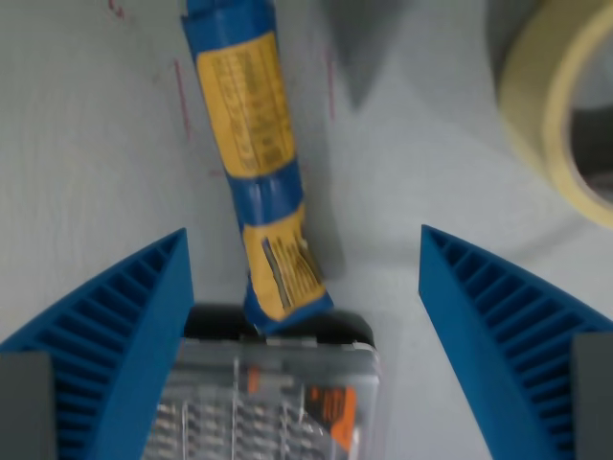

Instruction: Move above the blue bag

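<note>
We are holding our tool wide open, gripping nothing, over the blue bag. Its yellow labels are showing print too blurred for reading.

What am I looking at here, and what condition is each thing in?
blue bag: lying flat, rolled long, its near end resting on the case.
clear plastic case: closed, lying flat, small parts visible inside.
roll of masking tape: lying flat, partly out of view.
gripper: open, holding nothing, fingers wide apart on either side of the bag's near end.
</note>
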Robot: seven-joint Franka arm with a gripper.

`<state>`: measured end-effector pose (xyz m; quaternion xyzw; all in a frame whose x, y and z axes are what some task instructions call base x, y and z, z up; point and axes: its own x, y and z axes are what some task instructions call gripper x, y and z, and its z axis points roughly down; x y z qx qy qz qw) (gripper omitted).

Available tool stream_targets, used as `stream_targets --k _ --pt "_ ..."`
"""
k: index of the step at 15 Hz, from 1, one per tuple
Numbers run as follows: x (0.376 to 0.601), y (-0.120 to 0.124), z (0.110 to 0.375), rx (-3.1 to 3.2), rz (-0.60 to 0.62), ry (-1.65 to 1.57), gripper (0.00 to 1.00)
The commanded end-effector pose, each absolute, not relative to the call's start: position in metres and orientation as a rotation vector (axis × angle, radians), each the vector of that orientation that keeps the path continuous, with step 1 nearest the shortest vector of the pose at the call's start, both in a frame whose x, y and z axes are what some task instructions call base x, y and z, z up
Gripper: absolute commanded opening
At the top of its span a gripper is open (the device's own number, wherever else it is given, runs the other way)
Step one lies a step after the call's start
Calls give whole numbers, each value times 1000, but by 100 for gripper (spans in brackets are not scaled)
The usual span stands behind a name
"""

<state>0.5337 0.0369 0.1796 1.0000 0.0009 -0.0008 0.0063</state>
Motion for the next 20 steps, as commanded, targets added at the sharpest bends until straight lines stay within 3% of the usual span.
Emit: stream_targets --k 1,10,20 --pt "545 42 172 3062 -16 131 100" --pt "560 55 148 3041 -15 147 100" --pt "564 60 140 3046 1 123 100"
